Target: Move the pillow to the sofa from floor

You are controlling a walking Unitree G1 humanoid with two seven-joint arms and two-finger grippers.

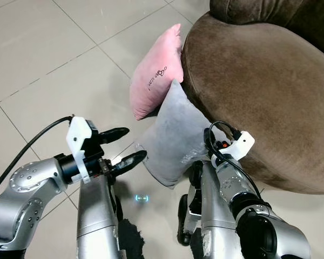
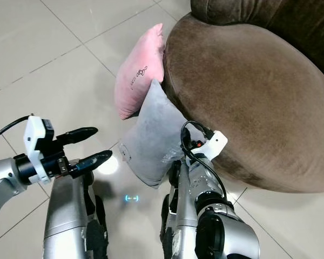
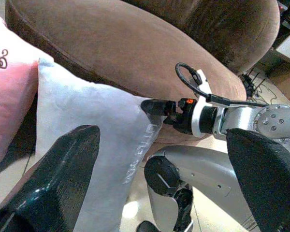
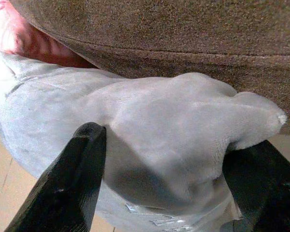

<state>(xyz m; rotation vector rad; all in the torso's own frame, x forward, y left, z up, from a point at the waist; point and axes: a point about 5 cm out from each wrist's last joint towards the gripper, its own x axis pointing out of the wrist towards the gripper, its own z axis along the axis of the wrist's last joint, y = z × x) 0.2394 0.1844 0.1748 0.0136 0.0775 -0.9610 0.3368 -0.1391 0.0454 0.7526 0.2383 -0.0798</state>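
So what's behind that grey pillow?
Behind the grey pillow stands a pink pillow, and both lean on the brown sofa. The pink one's lower part is hidden behind it.

Grey pillow (image 1: pixel 175 140) with pale lettering along its edge, pink pillow (image 1: pixel 154 75) with a dark curly script mark, deep brown plush sofa (image 1: pixel 259 86), beige tiled floor (image 1: pixel 48 59) with darker grout lines.

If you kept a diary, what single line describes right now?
right gripper: around grey pillow corner | left gripper: open, beside pillow | pink pillow: leaning on brown sofa
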